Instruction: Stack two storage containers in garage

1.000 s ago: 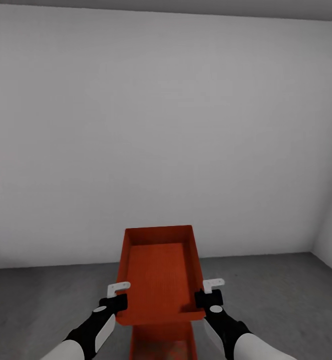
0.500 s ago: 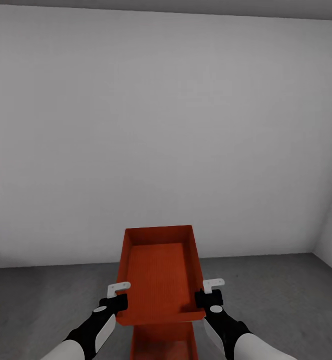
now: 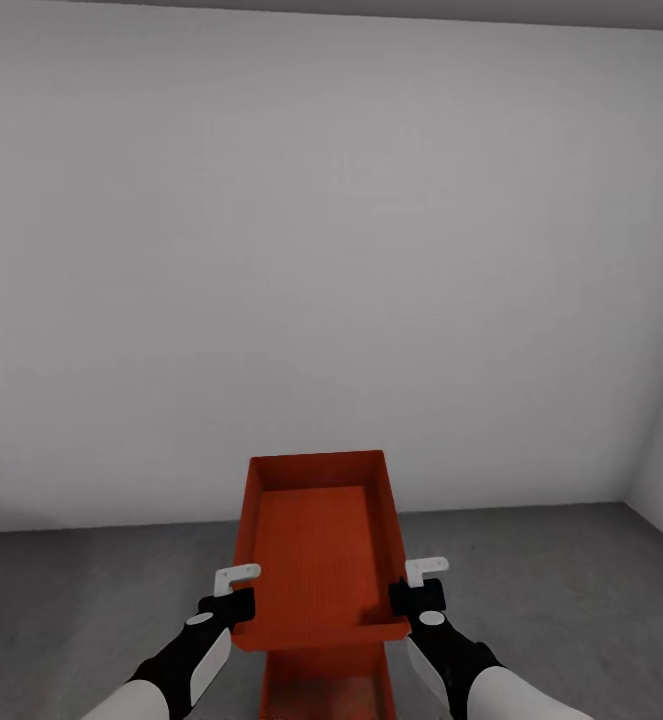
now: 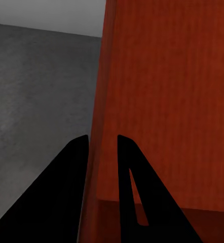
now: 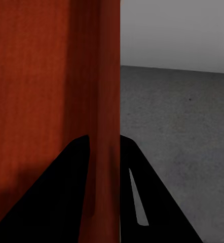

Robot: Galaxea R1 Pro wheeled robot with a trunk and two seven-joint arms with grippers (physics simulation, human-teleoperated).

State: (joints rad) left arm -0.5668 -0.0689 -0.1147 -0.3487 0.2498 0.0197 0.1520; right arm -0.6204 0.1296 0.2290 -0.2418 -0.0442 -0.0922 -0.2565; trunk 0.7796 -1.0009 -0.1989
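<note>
We see the upper container (image 3: 316, 545) pinched by its side walls between both jaws: left gripper (image 3: 233, 592), right gripper (image 3: 418, 584).

Two orange-red storage containers are showing in the head view: an upper container (image 3: 318, 545) sitting at lower centre and a lower container (image 3: 323, 685) peeking out beneath it at the bottom edge. Two grippers are showing, the left gripper (image 3: 233, 590) at lower left and the right gripper (image 3: 418, 583) at lower right. One grey floor (image 3: 91, 590) is stretching across the bottom, and two white walls (image 3: 331, 250) are meeting at right.
</note>
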